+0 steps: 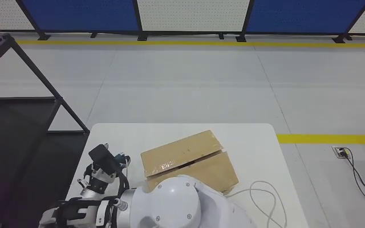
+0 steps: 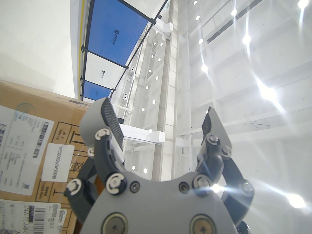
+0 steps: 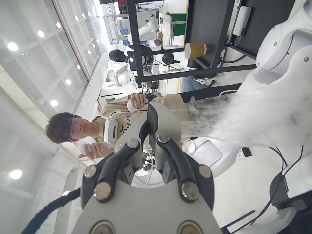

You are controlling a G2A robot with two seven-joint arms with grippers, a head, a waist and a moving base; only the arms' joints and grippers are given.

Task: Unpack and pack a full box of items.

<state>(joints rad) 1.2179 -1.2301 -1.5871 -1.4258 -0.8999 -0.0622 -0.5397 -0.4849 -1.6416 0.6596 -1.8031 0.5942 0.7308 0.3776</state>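
A brown cardboard box (image 1: pixel 188 162) with labels lies on the white table (image 1: pixel 114 137), its top flaps folded shut with a seam between them. My left gripper (image 1: pixel 114 158) sits just off the box's left side near the table's back left corner. In the left wrist view this gripper (image 2: pixel 158 109) points upward, open, with nothing between its fingers, and the box's labelled side (image 2: pixel 31 127) stands close beside one finger. My right gripper (image 3: pixel 150 108) is shut with its pads pressed together on nothing, aimed away from the table.
A white cable (image 1: pixel 262 196) loops on the table's front right part. A black metal frame (image 1: pixel 34 74) stands to the left of the table. Bare tabletop runs along the back edge behind the box.
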